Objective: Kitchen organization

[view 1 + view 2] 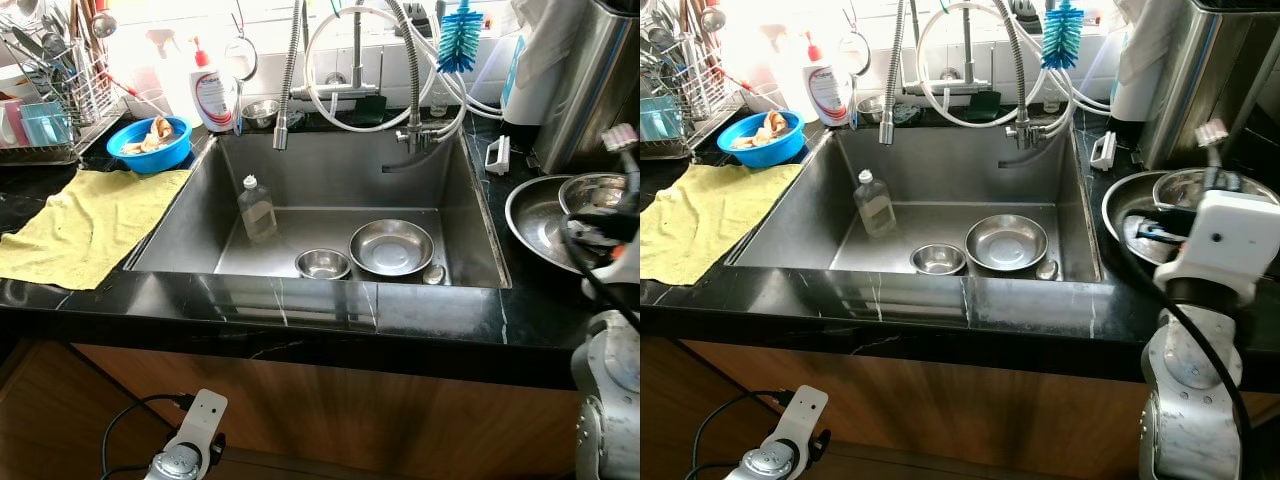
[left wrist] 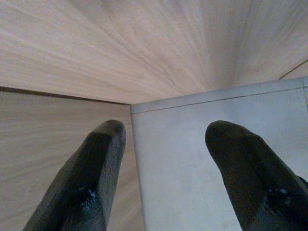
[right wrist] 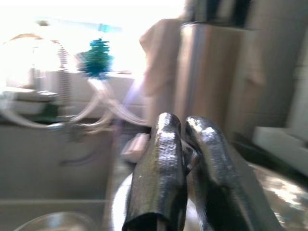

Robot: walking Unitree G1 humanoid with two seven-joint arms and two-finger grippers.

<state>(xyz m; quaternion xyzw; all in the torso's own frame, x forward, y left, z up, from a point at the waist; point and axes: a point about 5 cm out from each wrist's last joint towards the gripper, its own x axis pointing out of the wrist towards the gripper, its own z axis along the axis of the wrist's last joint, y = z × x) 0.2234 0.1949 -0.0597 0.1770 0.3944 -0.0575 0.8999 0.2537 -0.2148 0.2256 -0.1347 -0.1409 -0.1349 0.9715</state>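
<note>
Right gripper, fingers pressed together and seemingly empty, is hovering over steel bowls beside the sink; next it needs spreading to grasp one. Left gripper is hanging spread, idle.

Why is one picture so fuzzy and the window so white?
Right wrist view: everything is smeared with blur, even the blue brush, and the top is washed out. Both eye views: sunlight glares white behind the faucet. Left wrist view: sharp, the left claw clear.
</note>
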